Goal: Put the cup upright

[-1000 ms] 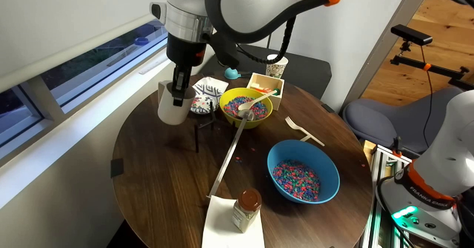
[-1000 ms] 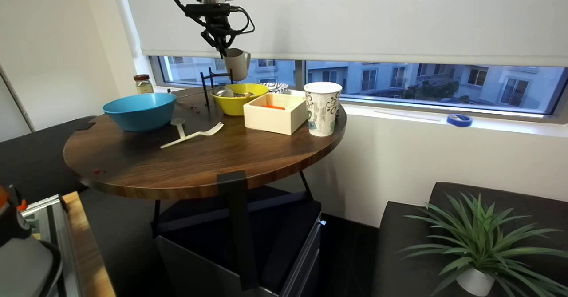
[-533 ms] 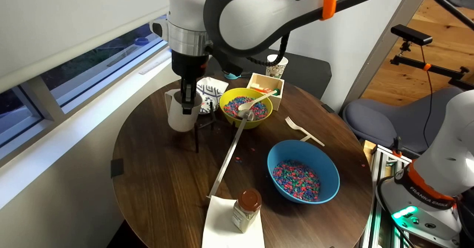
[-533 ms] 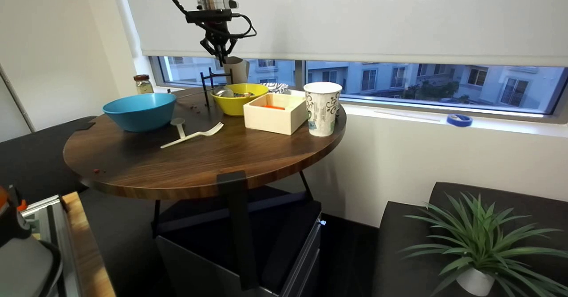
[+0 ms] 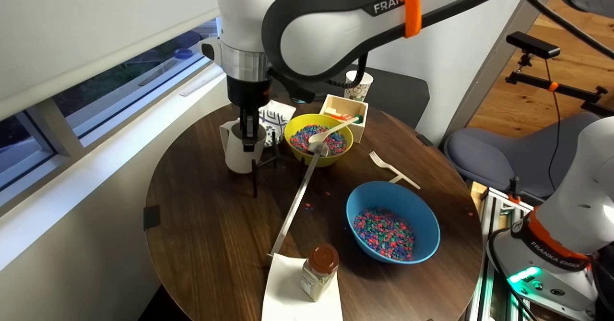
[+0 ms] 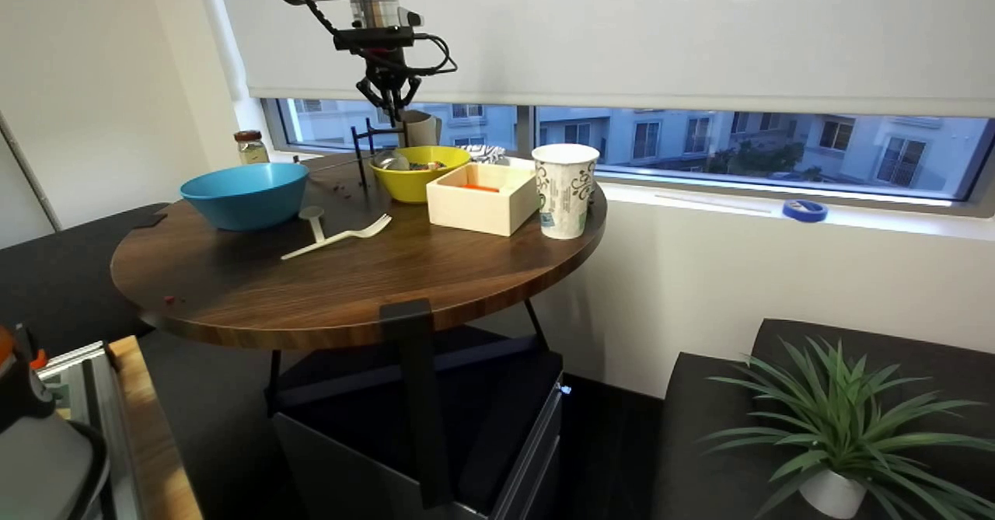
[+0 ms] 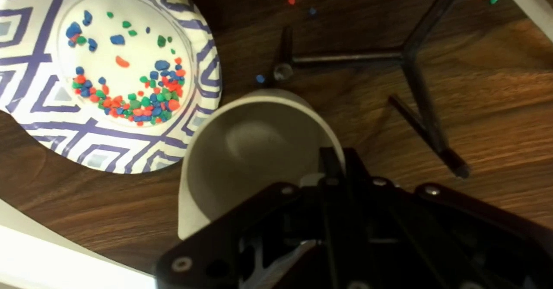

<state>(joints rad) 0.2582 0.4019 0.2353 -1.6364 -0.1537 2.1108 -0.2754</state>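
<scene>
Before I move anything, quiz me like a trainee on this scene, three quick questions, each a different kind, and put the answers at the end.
1. Multiple choice: what do the jaws pinch at the rim?
A: the blue bowl
B: the white mug
C: the paper cup
2. True or false: the brown-lidded jar stands on the white sheet.
3. Short answer: in the wrist view, what colours are the small bits on the patterned plate?

Key: 1, B. 2, true. 3, red, blue and green.
</scene>
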